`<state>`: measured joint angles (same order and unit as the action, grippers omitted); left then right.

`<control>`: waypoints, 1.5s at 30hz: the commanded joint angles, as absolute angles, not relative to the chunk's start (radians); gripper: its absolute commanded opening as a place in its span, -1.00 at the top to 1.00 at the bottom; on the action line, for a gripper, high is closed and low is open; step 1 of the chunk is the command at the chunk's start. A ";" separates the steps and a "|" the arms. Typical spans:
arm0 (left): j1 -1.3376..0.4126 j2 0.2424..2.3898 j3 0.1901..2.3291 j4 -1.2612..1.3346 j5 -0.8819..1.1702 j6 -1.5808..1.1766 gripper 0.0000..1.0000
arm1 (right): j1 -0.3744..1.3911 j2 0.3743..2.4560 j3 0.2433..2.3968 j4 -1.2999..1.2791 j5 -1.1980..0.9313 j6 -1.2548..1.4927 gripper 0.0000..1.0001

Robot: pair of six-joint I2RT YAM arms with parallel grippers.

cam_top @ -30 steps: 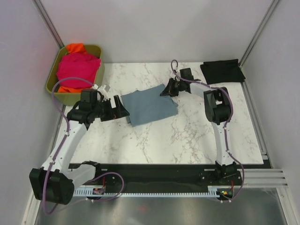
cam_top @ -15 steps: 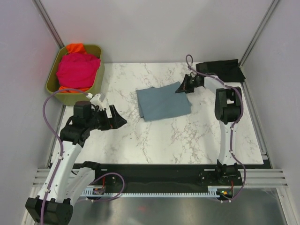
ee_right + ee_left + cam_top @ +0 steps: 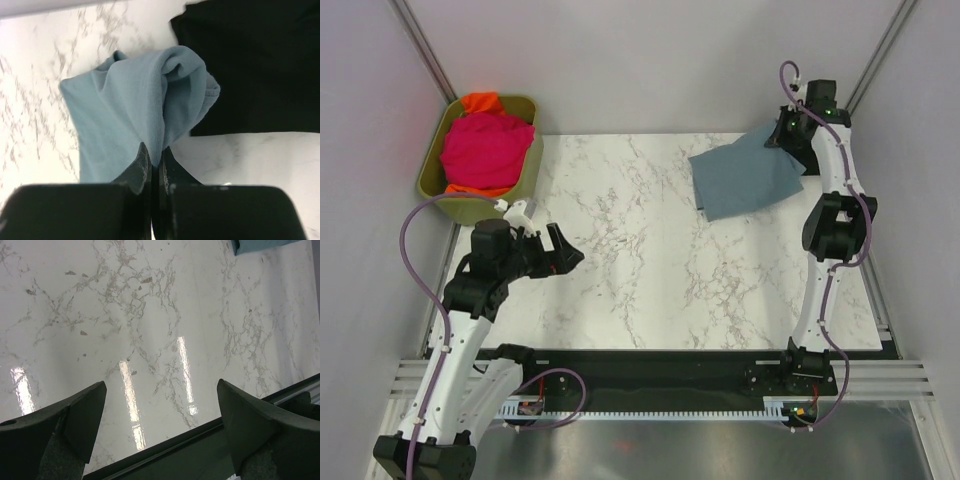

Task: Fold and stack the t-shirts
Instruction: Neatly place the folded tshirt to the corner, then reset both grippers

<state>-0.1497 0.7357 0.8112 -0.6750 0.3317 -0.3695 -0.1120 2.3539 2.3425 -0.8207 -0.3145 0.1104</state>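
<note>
My right gripper (image 3: 778, 135) is shut on an edge of the folded slate blue-grey t-shirt (image 3: 745, 178) and holds it lifted at the table's far right corner; the cloth hangs pinched between the jaws in the right wrist view (image 3: 135, 110). The folded black t-shirt (image 3: 250, 65) lies beneath and beyond it, mostly hidden in the top view. The magenta-pink t-shirt (image 3: 485, 148) lies heaped over the orange t-shirt (image 3: 480, 101) in the bin. My left gripper (image 3: 565, 253) is open and empty over the table's left side, jaws wide apart in the left wrist view (image 3: 161, 405).
The olive-green bin (image 3: 529, 175) stands at the far left corner. The marble tabletop (image 3: 650, 260) ends at a black rail (image 3: 650, 360) along the near edge. Frame posts rise at both far corners.
My right gripper has carried the blue-grey t-shirt from the table's middle to the far right, over the black shirt. My left gripper has stayed open and barely moved.
</note>
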 commanded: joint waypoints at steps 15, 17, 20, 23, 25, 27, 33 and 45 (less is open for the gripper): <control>-0.146 0.756 0.801 -0.646 0.299 -0.393 -0.99 | -0.247 2.407 2.582 -0.690 -0.278 0.063 1.00; -0.146 0.756 0.798 -0.641 0.299 -0.394 -0.99 | -0.252 2.417 2.582 -0.652 -0.265 0.057 1.00; -0.146 0.758 0.796 -0.638 0.302 -0.396 -0.99 | -0.268 2.442 2.594 -0.606 -0.246 0.074 1.00; -0.146 0.764 0.795 -0.638 0.308 -0.396 -0.99 | -0.288 2.471 2.577 -0.540 -0.200 0.089 1.00; -0.147 0.765 0.793 -0.637 0.313 -0.396 -0.99 | -0.293 2.488 2.521 -0.426 -0.142 0.081 0.75; -0.149 0.769 0.792 -0.634 0.319 -0.396 -0.99 | -0.293 2.535 2.468 -0.307 -0.080 0.066 -0.12; -0.179 0.778 0.792 -0.635 0.307 -0.396 -0.99 | -0.307 2.659 2.553 -0.172 0.233 0.113 -0.96; -0.216 0.730 0.790 -0.634 0.285 -0.405 -0.99 | -0.308 2.192 2.206 -0.064 0.304 0.239 -0.96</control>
